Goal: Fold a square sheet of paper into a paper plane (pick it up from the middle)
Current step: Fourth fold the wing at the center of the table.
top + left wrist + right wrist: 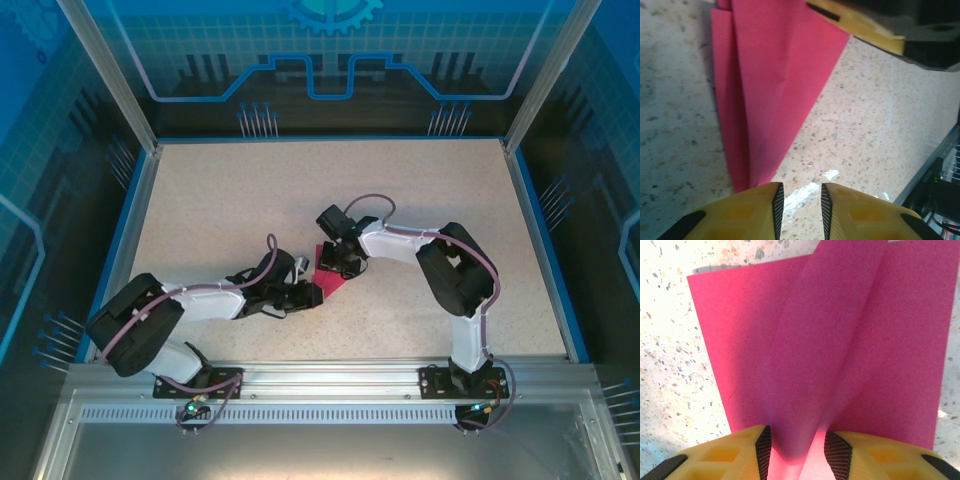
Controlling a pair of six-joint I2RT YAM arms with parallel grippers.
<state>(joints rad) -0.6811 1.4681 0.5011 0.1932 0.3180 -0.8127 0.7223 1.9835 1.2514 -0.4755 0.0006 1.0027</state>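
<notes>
Magenta-pink and thin, the partly folded sheet of paper [328, 282] rests on the speckled beige table [250, 200], near its middle, between my two hands. From my left wrist it shows as a long tapering shape [775, 75] of overlapping layers, its narrow end running right up to one of my yellow fingers [747, 212].

My right gripper [797, 440] is resting part open on the sheet [815, 340]. A raised centre ridge runs straight in between the black ribbed pads [763, 447], with the two flaps spreading flat to either side. My left gripper [799, 192] has its jaws slightly apart with bare, shiny table in the gap, so it holds nothing. From above it sits just beside the paper's near end [305, 293], and the right one [345, 265] sits at the far end.

I judge this paper very light and limp. It should bend anywhere it is unsupported and slide easily on the smooth top. Its creases should hold, but a hard tug could tear or crumple it. The layered ridge looks like the stiffest place to pinch, close to the fold line.
</notes>
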